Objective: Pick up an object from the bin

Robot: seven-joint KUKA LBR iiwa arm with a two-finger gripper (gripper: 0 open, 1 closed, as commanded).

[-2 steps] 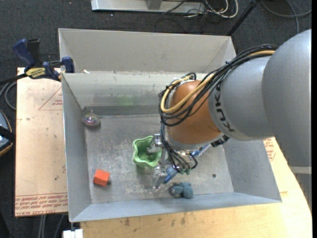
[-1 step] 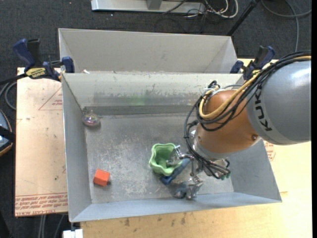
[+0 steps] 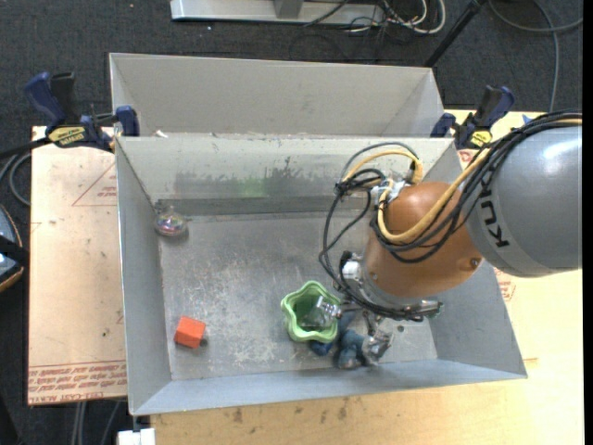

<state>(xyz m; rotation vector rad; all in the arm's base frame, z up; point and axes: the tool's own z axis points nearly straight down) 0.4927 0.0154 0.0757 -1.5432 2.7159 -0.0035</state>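
At the left of the bin (image 3: 139, 267), a small ball (image 3: 170, 222) is lying on the floor close under the back wall. It is showing clear with a pinkish tint. Nearer the front, and a little to the right of the ball, an orange cube (image 3: 189, 332) is sitting alone on bare metal, well apart from everything else.

Right of the middle, near the front wall, a green cup (image 3: 302, 315) is standing. It is bright lime green, its rim is waving in and out like petals, and its mouth is facing upward. Something pale and shiny is showing at its right edge, too small to make out.

Touching the cup's lower right side, a blue thing (image 3: 344, 349) is lying against the front wall. It is dark blue, lumpy and low, with no clear outline, and its right part is disappearing under the robot's metal parts.

The gripper (image 3: 372, 341) is hanging right over this blue thing, low in the bin's front right part and just beside the cup. Whether it is open, closed or gripping the blue thing cannot be told, since the wrist is hiding that part.

Above it, the orange cover (image 3: 417, 239) is bulging out, with black and yellow cables (image 3: 371, 170) looping around its top. The grey arm (image 3: 547, 202) is reaching in from the right.
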